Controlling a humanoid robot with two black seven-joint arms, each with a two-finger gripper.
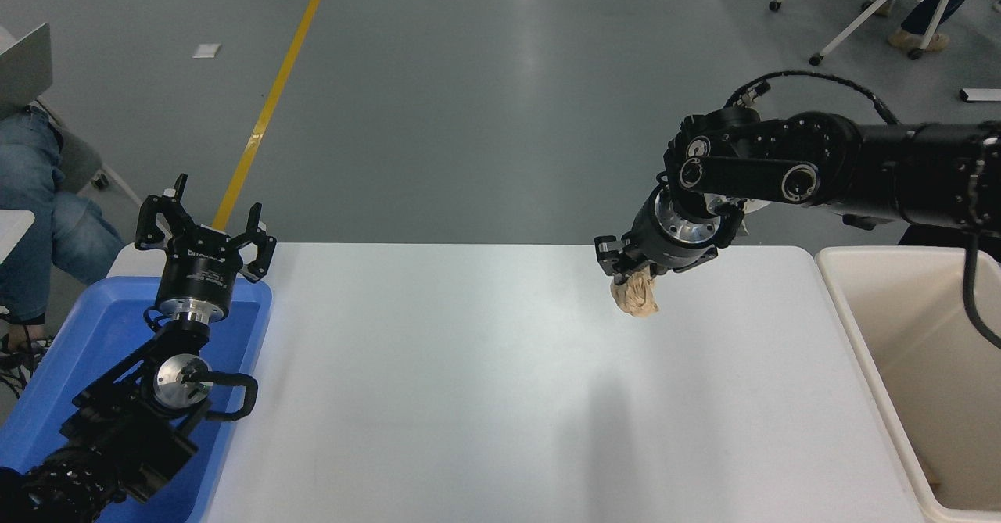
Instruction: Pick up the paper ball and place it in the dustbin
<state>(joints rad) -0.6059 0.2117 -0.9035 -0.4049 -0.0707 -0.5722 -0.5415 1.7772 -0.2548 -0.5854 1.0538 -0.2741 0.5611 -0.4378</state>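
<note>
Here right tool [635, 270] pinching paper ball [636, 296] aloft; ball top hidden.

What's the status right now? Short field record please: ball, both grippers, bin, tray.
paper ball: held in the air above the table, hanging below the gripper
right gripper: shut on the ball, not yet over the bin
dustbin: at the table's right end, open
left gripper: open, parked over the blue tray

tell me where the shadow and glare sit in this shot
Head view: a soft grey shadow falls on the table below the paper ball held in the right gripper; a pale glare streak runs down the floor; focus is sharp throughout.
</note>
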